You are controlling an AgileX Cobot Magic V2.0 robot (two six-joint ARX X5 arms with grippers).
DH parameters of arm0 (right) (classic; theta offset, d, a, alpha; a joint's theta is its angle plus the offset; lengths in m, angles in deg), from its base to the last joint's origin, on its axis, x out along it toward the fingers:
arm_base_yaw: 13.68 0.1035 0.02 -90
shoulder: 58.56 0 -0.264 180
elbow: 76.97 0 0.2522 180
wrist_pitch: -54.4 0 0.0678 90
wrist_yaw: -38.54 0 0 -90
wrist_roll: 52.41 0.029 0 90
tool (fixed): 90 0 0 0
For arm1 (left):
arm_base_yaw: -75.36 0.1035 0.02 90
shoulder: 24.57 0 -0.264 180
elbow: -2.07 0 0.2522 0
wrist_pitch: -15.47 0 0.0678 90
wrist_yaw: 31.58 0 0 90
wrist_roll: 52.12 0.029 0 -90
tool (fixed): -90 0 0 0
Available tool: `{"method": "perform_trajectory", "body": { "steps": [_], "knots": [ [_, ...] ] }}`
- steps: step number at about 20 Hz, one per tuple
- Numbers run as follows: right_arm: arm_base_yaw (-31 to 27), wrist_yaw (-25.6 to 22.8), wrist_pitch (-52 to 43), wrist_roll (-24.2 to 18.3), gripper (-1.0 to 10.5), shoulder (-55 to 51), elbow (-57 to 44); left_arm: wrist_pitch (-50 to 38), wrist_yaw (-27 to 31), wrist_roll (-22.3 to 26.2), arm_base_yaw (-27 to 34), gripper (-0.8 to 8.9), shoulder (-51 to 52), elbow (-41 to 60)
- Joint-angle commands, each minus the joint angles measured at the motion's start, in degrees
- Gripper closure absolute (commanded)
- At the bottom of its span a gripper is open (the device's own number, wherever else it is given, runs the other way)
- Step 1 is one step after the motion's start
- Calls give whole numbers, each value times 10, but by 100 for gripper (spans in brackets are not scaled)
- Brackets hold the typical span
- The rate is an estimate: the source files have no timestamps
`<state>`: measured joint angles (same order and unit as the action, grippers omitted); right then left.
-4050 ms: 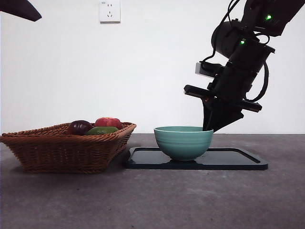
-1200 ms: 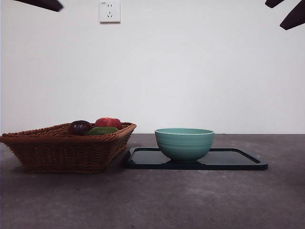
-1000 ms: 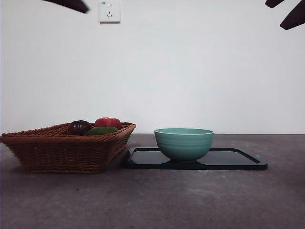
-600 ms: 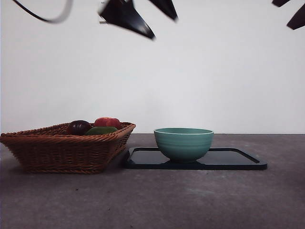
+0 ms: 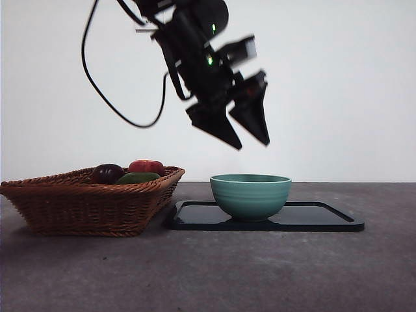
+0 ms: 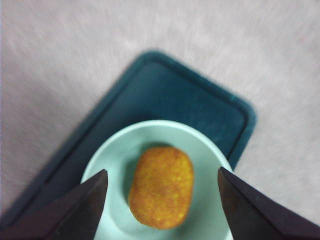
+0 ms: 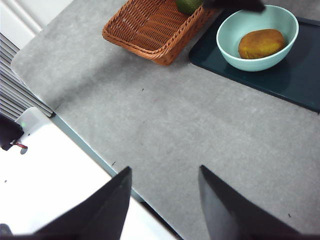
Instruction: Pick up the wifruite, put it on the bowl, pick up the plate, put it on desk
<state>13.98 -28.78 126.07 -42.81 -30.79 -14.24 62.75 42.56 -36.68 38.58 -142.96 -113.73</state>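
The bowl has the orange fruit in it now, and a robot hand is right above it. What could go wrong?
The left hand hangs open above the bowl with the wifruite inside. Coming straight down, it might bump the rim or knock the fruit.

The bowl stands on the dark tray. Lifted unevenly, the tray could let the bowl slide or tip.

The basket sits close beside the tray, so a hand reaching that edge may catch it.

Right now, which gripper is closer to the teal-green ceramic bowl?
Left. The left gripper hangs open just above the teal-green ceramic bowl. The right gripper is high over the grey desk, well away from it.
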Motion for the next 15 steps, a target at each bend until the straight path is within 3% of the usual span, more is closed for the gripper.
{"method": "perform_trajectory", "body": {
  "steps": [1, 15],
  "knots": [
    [3, 0, 3, 14, 733, -7, 2, -16, 5, 23, -4, 470, -30, -19],
    [3, -2, 28, 21, 733, -14, 2, -35, 21, 39, -11, 470, -88, -19]
  ]
}}
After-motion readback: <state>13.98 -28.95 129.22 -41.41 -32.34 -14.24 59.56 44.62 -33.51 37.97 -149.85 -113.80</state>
